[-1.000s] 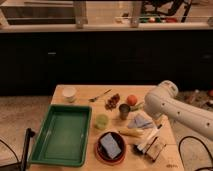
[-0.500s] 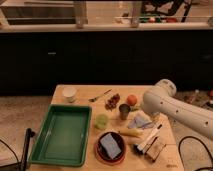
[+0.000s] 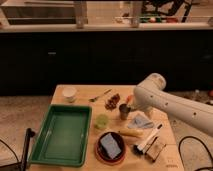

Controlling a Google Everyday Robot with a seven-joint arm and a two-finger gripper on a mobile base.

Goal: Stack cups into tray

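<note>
The green tray (image 3: 62, 135) lies on the left of the wooden table. The white cup (image 3: 69, 93) stands behind the tray at the table's back left. The pale green cup (image 3: 102, 121) stands just right of the tray. The dark grey cup (image 3: 124, 112) stands at the table's middle. My white arm reaches in from the right, and its gripper (image 3: 130, 105) is right at the dark grey cup's upper right side, mostly hidden by the arm's end.
A dark-red bowl (image 3: 99, 154) with a blue sponge sits at the front. A blue cloth (image 3: 140, 121), a yellow item (image 3: 130, 133), a brush (image 3: 148, 140) and a small box (image 3: 156, 149) lie at the right. A spoon (image 3: 100, 95) and a brown snack (image 3: 112, 103) lie behind.
My arm has swung left across the table, bringing its end up to the dark grey cup. The cups and the tray have not moved.
</note>
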